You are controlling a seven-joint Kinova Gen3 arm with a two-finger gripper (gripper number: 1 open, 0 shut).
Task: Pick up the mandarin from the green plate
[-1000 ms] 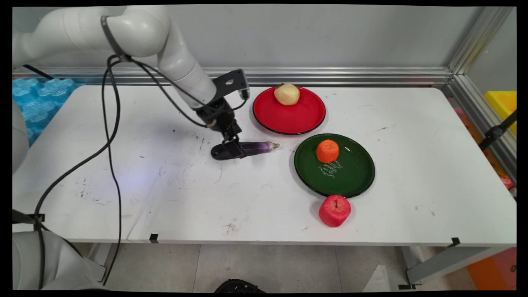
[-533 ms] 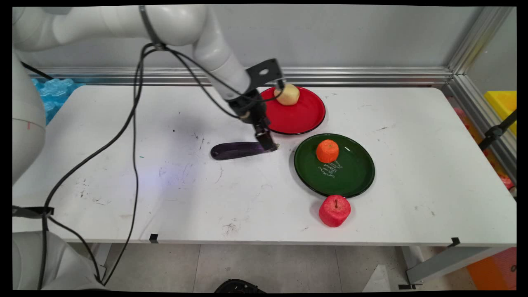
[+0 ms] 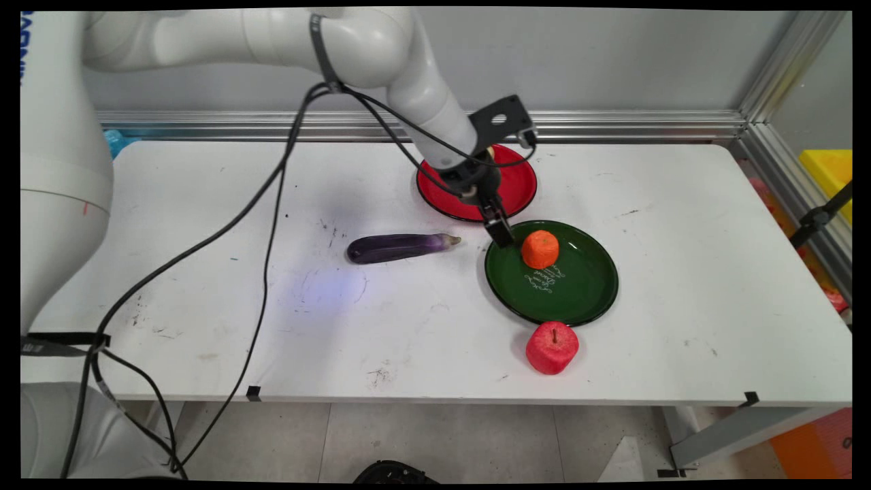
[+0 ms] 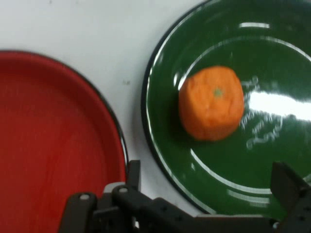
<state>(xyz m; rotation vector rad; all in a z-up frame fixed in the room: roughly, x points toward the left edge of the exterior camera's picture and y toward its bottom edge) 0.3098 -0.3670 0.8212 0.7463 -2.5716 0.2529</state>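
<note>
The gripper hung over the green plate's left rim, just beside the orange, w/ its fingers spread wide & nothing between them. The orange sat on the plate's far-left part. The red plate lay behind, nearer the desk's far edge, partly hidden by the arm. An eggplant lay mid-desk; a red apple stood touching the green plate's near rim. The white top was scuffed; grey wall & aluminium rail behind.
</note>
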